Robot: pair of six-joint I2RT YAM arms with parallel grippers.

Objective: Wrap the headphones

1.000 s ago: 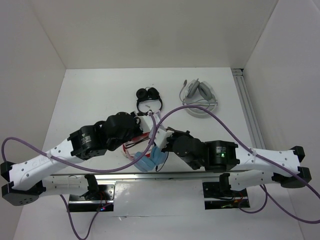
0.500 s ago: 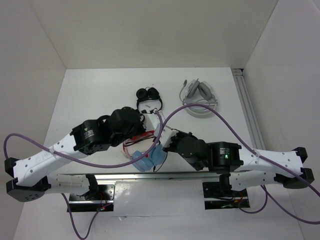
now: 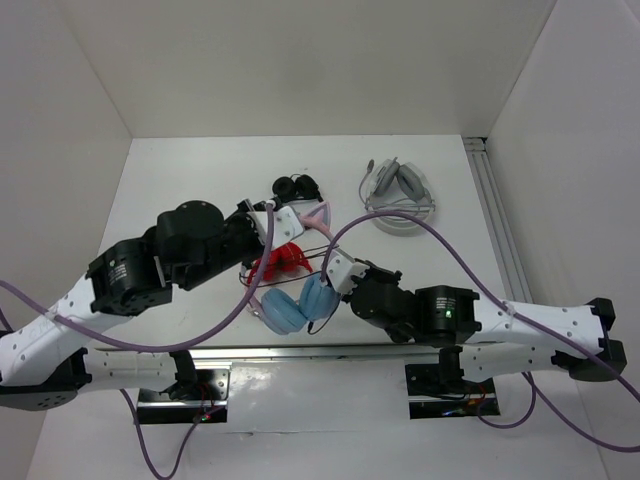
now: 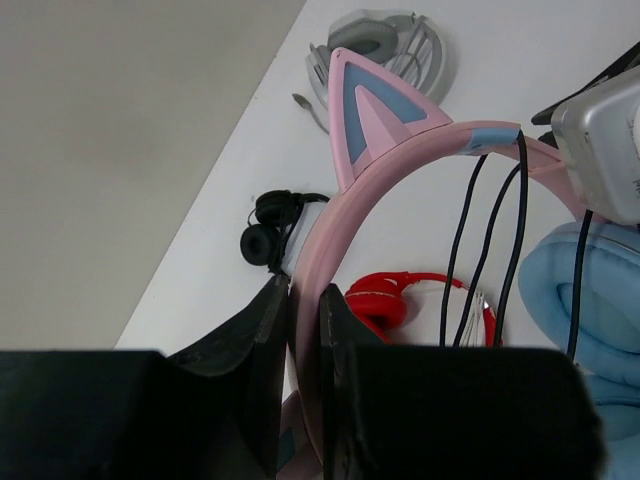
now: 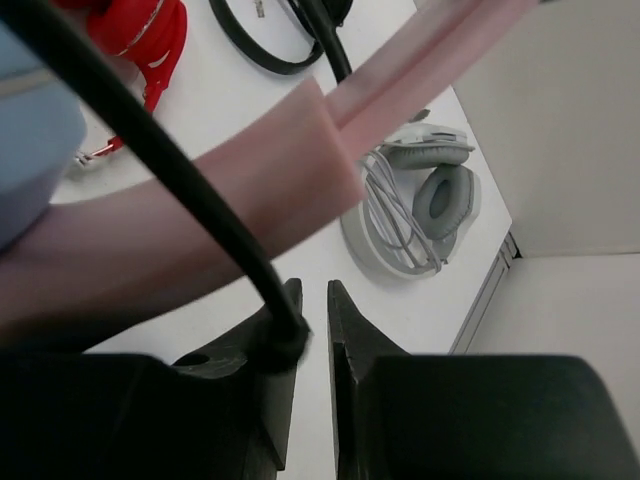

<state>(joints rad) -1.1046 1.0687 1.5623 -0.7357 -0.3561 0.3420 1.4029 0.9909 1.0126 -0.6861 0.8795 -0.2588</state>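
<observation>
**Site.** We find a white table (image 3: 180,190) closed in by plain white walls on 3 sides.

**Task item.** The headphones (image 3: 283,308) are held up above the table at 6 o'clock, close to the arm bases. Their light blue ear cups (image 4: 590,300) are low and the pink headband (image 4: 400,160) rises toward 12 o'clock. 1 cat ear (image 4: 375,105) stands clear at the top of the band.

**Left gripper** (image 4: 305,300). The fingers are drawn in to a narrow slot, and the headband fills that slot. We judge this hold to be an anchor: it keeps the band propped up and steady so that cable can be laid over it.

**Right gripper** (image 5: 308,300). The fingers are nearly together, leaving only a sliver of gap. The black cable (image 5: 150,150) runs taut down to their tips but passes beside the left finger, not between the two. The exact contact is partly hidden by the near finger. We judge the tension to be deliberate, since a slack cable would slide off the band.

**Progress.** At least 2 cable strands already cross the headband beside its blue patch. We therefore rate the wrapping as under way and not finished.

**Bystanders.**
- A red pair (image 3: 280,262) lies just at 12 o'clock of the ear cups, close enough to snag.
- A small black headset (image 3: 297,188) lies further toward 12 o'clock.
- A grey-white pair (image 3: 400,190) lies at 1 o'clock, well apart.
</observation>
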